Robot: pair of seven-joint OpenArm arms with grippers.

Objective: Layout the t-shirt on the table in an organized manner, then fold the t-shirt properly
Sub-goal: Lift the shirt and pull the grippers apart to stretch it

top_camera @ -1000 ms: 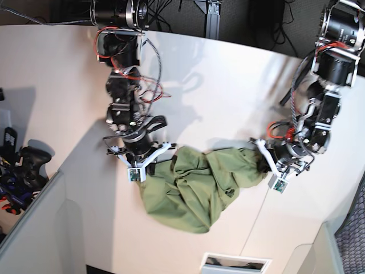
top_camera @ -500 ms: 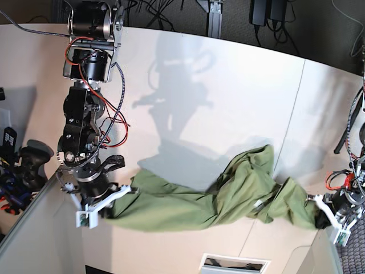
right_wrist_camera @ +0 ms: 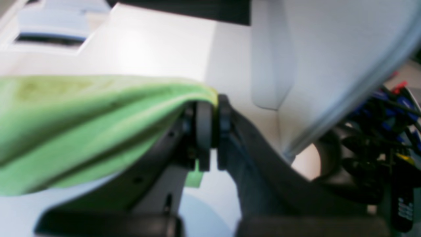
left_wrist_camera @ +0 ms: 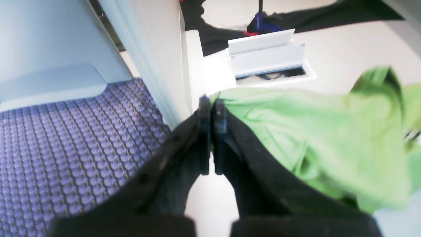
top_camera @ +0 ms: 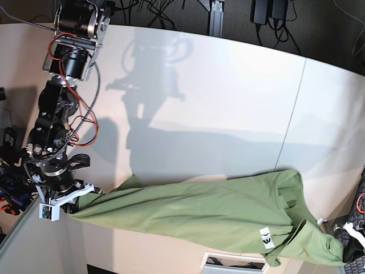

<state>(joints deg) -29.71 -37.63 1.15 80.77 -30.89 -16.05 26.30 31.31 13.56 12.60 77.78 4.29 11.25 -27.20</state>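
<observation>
- T-shirt [top_camera: 199, 214]: olive green, pulled out into one long band across the near part of the counter [top_camera: 228, 97], its two ends at opposite sides of the base view.
- Most of the band lies along the white surface; the ends are lifted off it.
- A white label [top_camera: 265, 239] shows on the cloth near the collar end, and the collar opening [top_camera: 285, 197] sits toward the left arm's side.
- Right gripper [right_wrist_camera: 210, 131]: jaws clenched on an edge of the shirt; in the right wrist view the green cloth runs away from the closed pads and a small bit of fabric pokes out below them.
- In the base view this gripper sits at the counter's edge, at the pointed end of the cloth.
- Left gripper [left_wrist_camera: 210, 131]: jaws pressed together with the shirt's edge pinched at their tips; the cloth spreads away in loose folds.
- In the base view only a sliver of this gripper shows at the frame's corner, by the bunched end of the shirt.
- A rectangular cable slot [top_camera: 234, 264] in the counter sits just beside the shirt's near edge.
- Patterned purple carpet [left_wrist_camera: 65, 148] shows beyond the counter's edge in the left wrist view.
</observation>
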